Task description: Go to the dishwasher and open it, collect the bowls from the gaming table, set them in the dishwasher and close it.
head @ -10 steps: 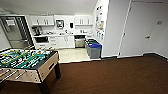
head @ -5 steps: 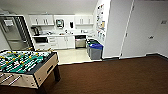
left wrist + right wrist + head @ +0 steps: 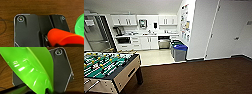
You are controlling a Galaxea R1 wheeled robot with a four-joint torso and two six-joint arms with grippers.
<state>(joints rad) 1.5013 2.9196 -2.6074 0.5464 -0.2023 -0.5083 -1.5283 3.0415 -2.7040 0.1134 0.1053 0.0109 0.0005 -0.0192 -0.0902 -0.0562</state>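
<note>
The dishwasher (image 3: 164, 43) is the grey steel front under the far kitchen counter, and it is closed. My right gripper (image 3: 48, 90) is shut on a bright green bowl (image 3: 33, 69), which hangs tilted over the brown carpet. My left gripper (image 3: 58, 45) is shut on an orange bowl (image 3: 62, 37). The rim of the green bowl (image 3: 80, 27) also shows at the edge of the left wrist view. The gaming table is in view.
A foosball table (image 3: 106, 67) with a green pitch stands near on the left. Grey bins, the front one with a blue lid (image 3: 179, 51), stand by the white wall corner, to the right of the dishwasher. Brown carpet (image 3: 196, 77) leads to the pale kitchen floor (image 3: 155, 56). White doors (image 3: 231, 30) are on the right.
The whole head view has shifted a little: the camera has moved nearer the kitchen, and the foosball table looks larger at the left. Nothing else has moved.
</note>
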